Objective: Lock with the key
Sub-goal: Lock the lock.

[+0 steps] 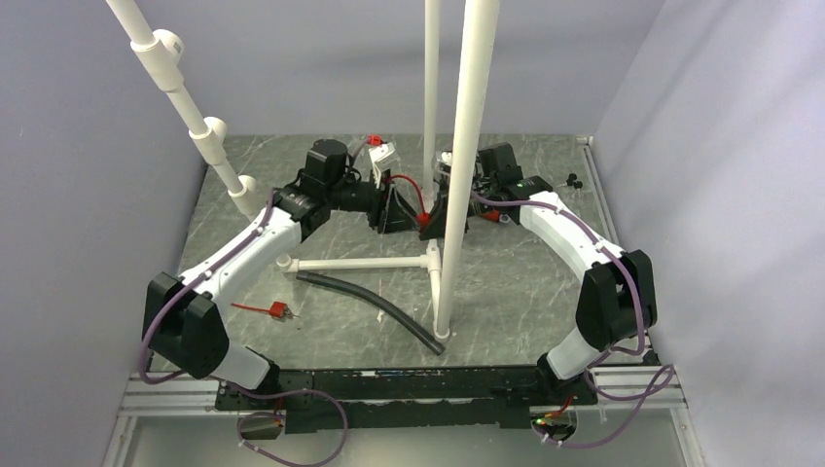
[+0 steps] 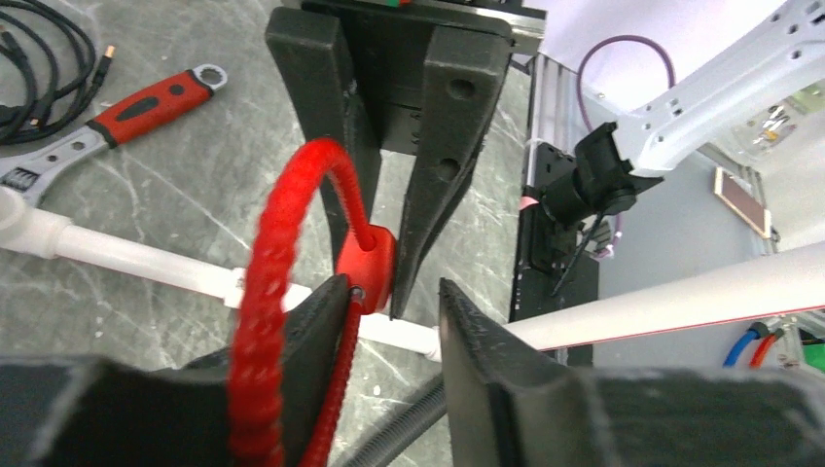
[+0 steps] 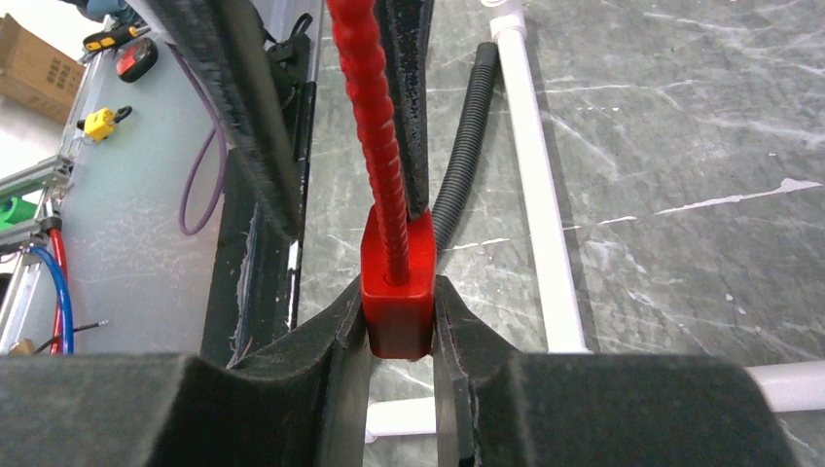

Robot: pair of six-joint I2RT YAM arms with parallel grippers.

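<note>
My right gripper (image 3: 399, 304) is shut on the red lock body (image 3: 397, 292), one finger pressed against each side. The ribbed red cable (image 3: 372, 107) rises from a hole in the lock's top. In the left wrist view the same lock body (image 2: 368, 268) sits between the right arm's black fingers (image 2: 443, 146). My left gripper (image 2: 394, 292) is open. The cable (image 2: 265, 292) loops past its left finger (image 2: 316, 321) and runs along that finger's inner face. Nothing is pinched between the jaws. Both grippers meet at the lock (image 1: 424, 220) mid-table. I cannot make out a key.
A white pipe frame (image 1: 365, 263) lies on the grey table, with upright posts (image 1: 465, 165) beside the grippers. A black corrugated hose (image 1: 375, 306) lies in front. A red-handled wrench (image 2: 126, 112) and black cables (image 2: 39, 58) lie beyond. A small red item (image 1: 265, 309) rests front-left.
</note>
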